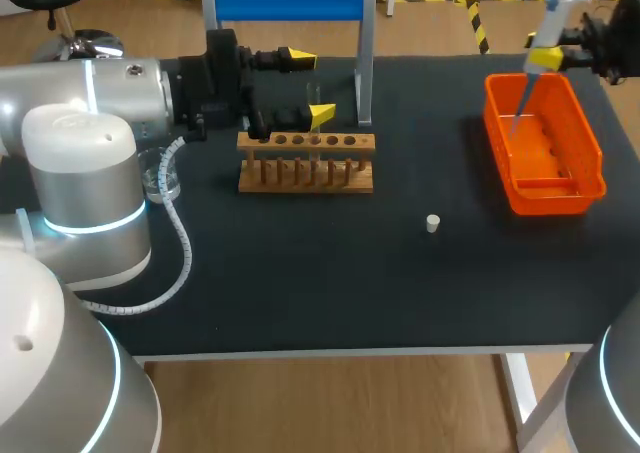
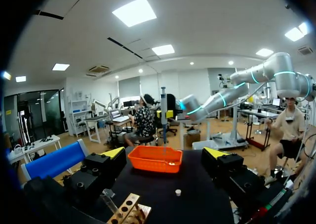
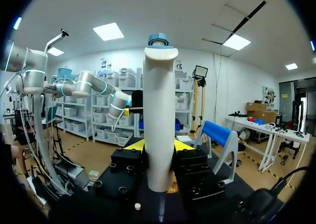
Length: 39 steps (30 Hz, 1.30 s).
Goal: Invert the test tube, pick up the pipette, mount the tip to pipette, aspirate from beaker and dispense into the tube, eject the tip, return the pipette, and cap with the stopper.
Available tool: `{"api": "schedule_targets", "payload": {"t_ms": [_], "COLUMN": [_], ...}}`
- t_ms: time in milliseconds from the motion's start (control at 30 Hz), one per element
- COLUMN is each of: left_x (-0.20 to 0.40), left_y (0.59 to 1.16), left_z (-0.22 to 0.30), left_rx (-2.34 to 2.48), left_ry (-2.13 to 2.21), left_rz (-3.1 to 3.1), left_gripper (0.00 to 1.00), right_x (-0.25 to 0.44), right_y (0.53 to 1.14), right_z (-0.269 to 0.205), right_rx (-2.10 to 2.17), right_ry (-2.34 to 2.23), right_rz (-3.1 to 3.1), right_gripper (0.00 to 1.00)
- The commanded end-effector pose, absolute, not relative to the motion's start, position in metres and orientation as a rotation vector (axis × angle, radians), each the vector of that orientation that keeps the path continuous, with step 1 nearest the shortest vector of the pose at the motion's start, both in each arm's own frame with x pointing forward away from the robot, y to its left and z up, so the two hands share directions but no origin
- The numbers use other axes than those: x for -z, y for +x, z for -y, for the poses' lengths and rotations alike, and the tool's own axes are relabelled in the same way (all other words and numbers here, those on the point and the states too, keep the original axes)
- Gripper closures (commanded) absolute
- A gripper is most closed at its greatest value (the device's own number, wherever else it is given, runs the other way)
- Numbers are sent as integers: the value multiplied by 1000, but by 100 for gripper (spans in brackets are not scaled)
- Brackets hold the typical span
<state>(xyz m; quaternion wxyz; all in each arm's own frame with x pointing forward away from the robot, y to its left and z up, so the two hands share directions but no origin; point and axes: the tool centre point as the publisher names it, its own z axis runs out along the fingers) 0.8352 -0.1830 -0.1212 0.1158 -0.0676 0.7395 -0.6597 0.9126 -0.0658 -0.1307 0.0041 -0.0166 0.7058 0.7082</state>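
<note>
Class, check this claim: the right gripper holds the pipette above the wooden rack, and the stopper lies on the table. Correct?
No. The head view shows the right gripper holding the pipette above the orange bin; the stopper does lie on the table.

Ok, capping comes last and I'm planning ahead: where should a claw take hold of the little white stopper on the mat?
Take the stopper by its round sides, coming straight down from above. It stands alone on the black mat, apart from the wooden rack and orange tray, so both sides are free. It sits low, so a sideways approach would probably scrape the mat.
</note>
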Motion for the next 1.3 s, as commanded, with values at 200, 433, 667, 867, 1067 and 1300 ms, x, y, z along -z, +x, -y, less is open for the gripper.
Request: {"api": "schedule_targets", "payload": {"t_ms": [200, 433, 667, 867, 1067, 1300], "left_x": [122, 122, 122, 122, 122, 122], "left_y": [835, 835, 835, 835, 835, 835], "left_z": [183, 183, 183, 183, 183, 183], "left_rx": [1933, 1933, 1933, 1933, 1933, 1933], "left_ry": [-197, -197, -197, -197, -197, -197], "left_rz": [-2163, -2163, -2163, -2163, -2163, -2163], "left_gripper": [0, 0, 0, 0, 0, 0], "right_x": [140, 148, 153, 157, 162, 164], "right_y": [923, 931, 938, 947, 953, 955], "right_z": [102, 123, 137, 146, 158, 163], "right_rx": [-2242, -2236, -2251, -2281, -2272, -2265], "right_ry": [-36, -12, -74, -108, -168, -241], "right_rz": [-2211, -2224, -2232, -2262, -2328, -2340], "right_gripper": [100, 100, 100, 100, 100, 100]}}
